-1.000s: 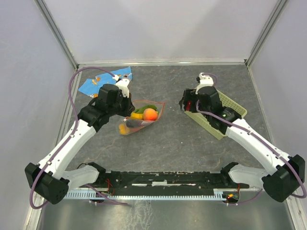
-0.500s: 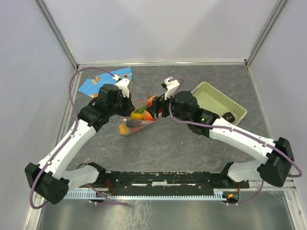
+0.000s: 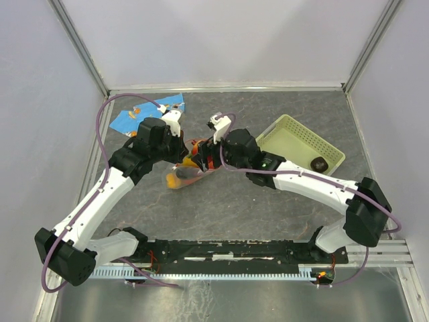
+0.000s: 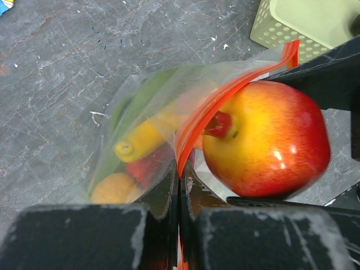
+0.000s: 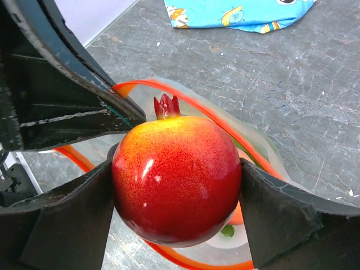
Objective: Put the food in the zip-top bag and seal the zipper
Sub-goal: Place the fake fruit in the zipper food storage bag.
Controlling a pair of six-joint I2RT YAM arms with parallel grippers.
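The clear zip-top bag lies left of centre with its red-orange zipper held open. My left gripper is shut on the bag's mouth edge. Inside it I see a yellow banana, a green leaf, an orange and a red fruit. My right gripper is shut on a red round fruit, a pomegranate, and holds it right over the open mouth. A dark eggplant lies in the pale green basket.
A blue cloth with orange prints lies at the back left, also in the right wrist view. The basket stands at the right. White walls close the table at the back and sides.
My right arm has swung left from the basket to the bag, carrying the red round fruit. The left gripper has stayed on the bag's edge.
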